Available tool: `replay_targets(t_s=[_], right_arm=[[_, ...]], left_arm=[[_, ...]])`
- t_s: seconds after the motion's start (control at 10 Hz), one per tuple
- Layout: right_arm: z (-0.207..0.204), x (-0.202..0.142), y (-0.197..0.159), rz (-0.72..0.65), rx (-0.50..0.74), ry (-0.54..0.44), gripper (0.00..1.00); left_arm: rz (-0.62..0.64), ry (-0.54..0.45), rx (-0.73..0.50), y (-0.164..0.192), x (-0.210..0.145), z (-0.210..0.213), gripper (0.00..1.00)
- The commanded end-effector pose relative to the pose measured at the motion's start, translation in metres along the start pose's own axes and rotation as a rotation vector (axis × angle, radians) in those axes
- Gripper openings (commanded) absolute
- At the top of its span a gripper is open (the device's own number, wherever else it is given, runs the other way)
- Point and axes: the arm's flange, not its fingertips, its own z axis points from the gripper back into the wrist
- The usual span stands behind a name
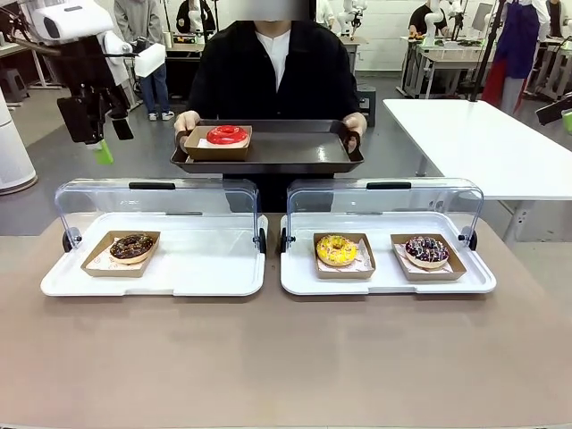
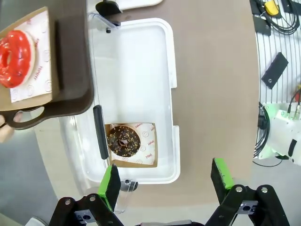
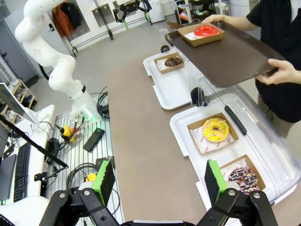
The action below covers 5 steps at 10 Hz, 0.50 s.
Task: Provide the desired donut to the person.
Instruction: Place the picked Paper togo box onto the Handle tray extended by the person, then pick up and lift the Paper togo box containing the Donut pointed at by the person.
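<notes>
Well, the red donut sits in its paper box on the dark tray, which the person holds in both hands in the upper middle of the front picture. The left gripper hangs in the upper left, just left of that tray, with its fingers wide apart and empty. It is the nearer one. The right gripper (also wide apart, empty) is far off. The donut is round, so it points no way. Its box seems to lie longways along the tray.

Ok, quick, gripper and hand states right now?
Left gripper: open, empty.
Right gripper: open, empty.
Person's hands: both holding the dark tray.
</notes>
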Motion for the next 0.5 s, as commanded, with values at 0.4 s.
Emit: replay_targets(t_s=[0.4], right_arm=[[0.0002,0.0006,0.0003,0.008,0.006,-0.011,1.00]], left_arm=[[0.000,-0.004,0.003,0.0017,0.0009,0.0085,1.00]])
